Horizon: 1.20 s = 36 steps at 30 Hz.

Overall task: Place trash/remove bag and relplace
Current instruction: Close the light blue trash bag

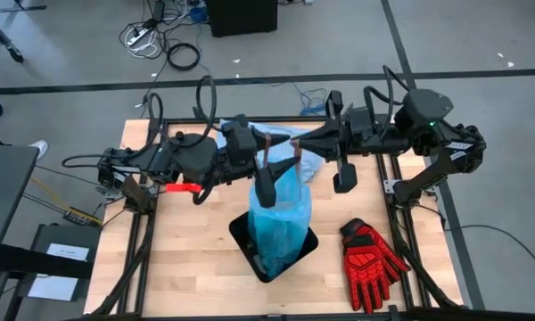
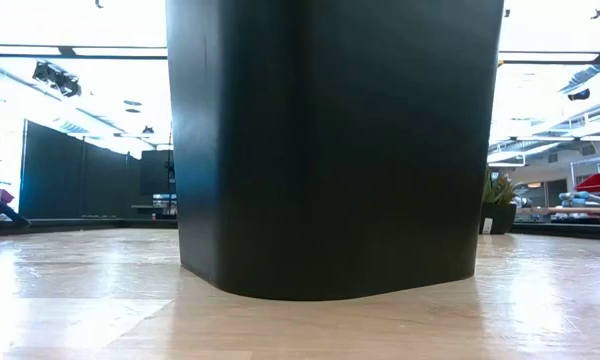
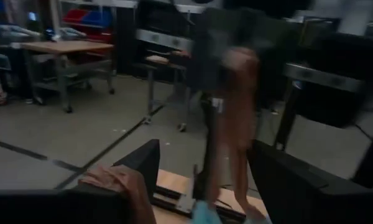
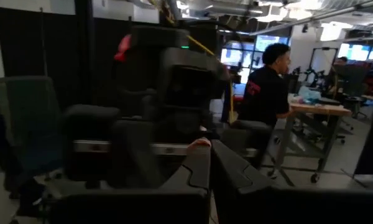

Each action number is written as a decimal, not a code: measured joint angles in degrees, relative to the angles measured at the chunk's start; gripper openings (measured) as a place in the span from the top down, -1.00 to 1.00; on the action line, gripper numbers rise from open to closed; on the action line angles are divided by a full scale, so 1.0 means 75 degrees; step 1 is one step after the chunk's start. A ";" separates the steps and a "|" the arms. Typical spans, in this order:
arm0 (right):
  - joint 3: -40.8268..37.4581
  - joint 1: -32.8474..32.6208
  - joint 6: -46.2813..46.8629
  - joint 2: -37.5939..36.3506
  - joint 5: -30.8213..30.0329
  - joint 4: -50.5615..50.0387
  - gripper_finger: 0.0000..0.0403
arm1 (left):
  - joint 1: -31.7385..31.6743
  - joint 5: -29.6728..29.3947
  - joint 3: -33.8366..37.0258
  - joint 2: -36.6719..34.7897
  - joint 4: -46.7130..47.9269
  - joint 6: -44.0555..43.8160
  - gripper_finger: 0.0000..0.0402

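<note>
You have the black bin (image 1: 250, 239) standing upright on the wooden table (image 1: 187, 267), and it serves as the reference for everything below. The bag (image 1: 281, 214), bright cyan-blue and crinkly, rises out of the bin's mouth in a tall gathered column.

Your left gripper (image 1: 266, 160) sits directly above the bin at the top of the bag; its fingers (image 3: 137, 165) stand apart in the left wrist view, with the bag's reddish-brown tie between them, and you cannot tell from the frames whether they actually grip it.

Your right gripper (image 1: 296, 150) is just beyond the bin on the far side, also at the bag's top, with its fingers (image 4: 196, 168) closed together; whether plastic is pinched there cannot be told.

A paler grey-blue bag (image 1: 314, 162) lies behind the bin. A red and black glove (image 1: 370, 259) lies to the bin's right. No trash wads can be made out.
</note>
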<state>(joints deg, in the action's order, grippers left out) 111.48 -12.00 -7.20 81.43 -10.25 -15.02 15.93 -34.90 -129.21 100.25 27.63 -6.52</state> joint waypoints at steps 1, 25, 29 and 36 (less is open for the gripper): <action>0.0000 0.0001 -0.0001 0.0000 -0.0002 -0.0004 1.00 | -0.0048 0.0241 0.0000 0.0000 -0.0084 0.0027 -0.34; -0.0032 0.0157 -0.0080 0.0169 0.0100 -0.0107 0.99 | -0.0406 0.1287 0.0000 0.0259 -0.0753 -0.0033 0.45; -0.0032 0.0161 -0.0098 0.0122 -0.0007 0.0061 0.99 | -0.0420 0.1451 -0.0019 0.0254 -0.0802 0.0031 0.45; -0.0032 0.0170 -0.0112 0.0114 -0.0067 0.0116 1.00 | -0.0421 0.1444 -0.0020 0.0256 -0.0772 0.0046 0.28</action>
<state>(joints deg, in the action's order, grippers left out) 111.24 -10.73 -8.04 82.28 -10.75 -14.15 12.78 -24.08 -129.36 102.17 21.84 -6.17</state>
